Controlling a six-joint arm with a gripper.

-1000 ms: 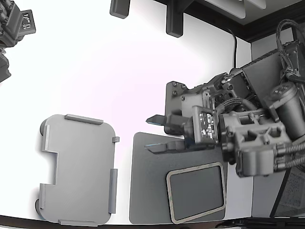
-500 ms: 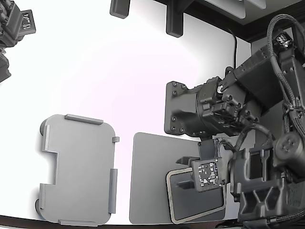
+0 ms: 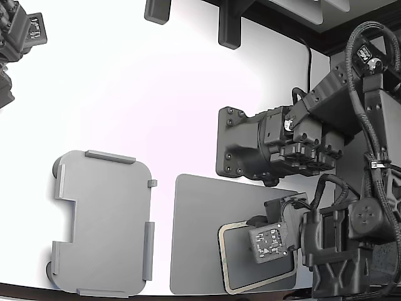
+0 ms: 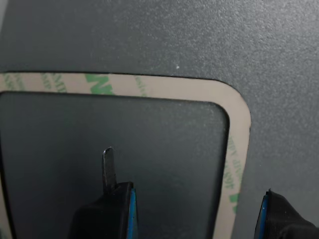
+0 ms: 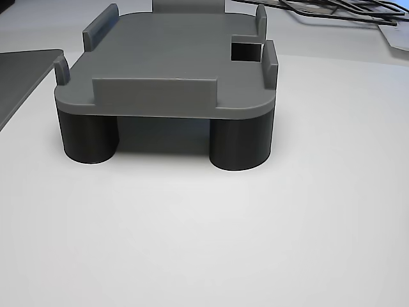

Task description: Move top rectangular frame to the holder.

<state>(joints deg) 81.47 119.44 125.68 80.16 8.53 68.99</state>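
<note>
The beige-tan rectangular frame (image 3: 223, 256) lies flat on the dark grey mat (image 3: 194, 232) at the exterior view's lower right. My gripper (image 3: 254, 227) hangs over the frame, its fingertips mostly hidden under the wrist. In the wrist view the frame (image 4: 149, 85) shows one rounded corner with greenish print. My gripper (image 4: 192, 204) is open and empty there. One finger (image 4: 108, 167), with a thin blade tip, is over the hollow centre and the other finger (image 4: 279, 214) is outside the frame's side strip. The light grey holder (image 3: 100, 219) stands empty at the exterior view's lower left, also in the other view (image 5: 166, 57).
A black mounting plate (image 3: 241, 144) stands just behind the mat. Two dark brackets (image 3: 229, 28) sit at the table's far edge. A second arm (image 3: 19, 37) is at the exterior view's top left. The holder stands on dark round legs (image 5: 239, 144). The table's front edge runs just below mat and holder.
My arm has swung from behind the mat toward the exterior view's bottom and tipped the gripper down over the frame. Frame, mat and holder have not moved.
</note>
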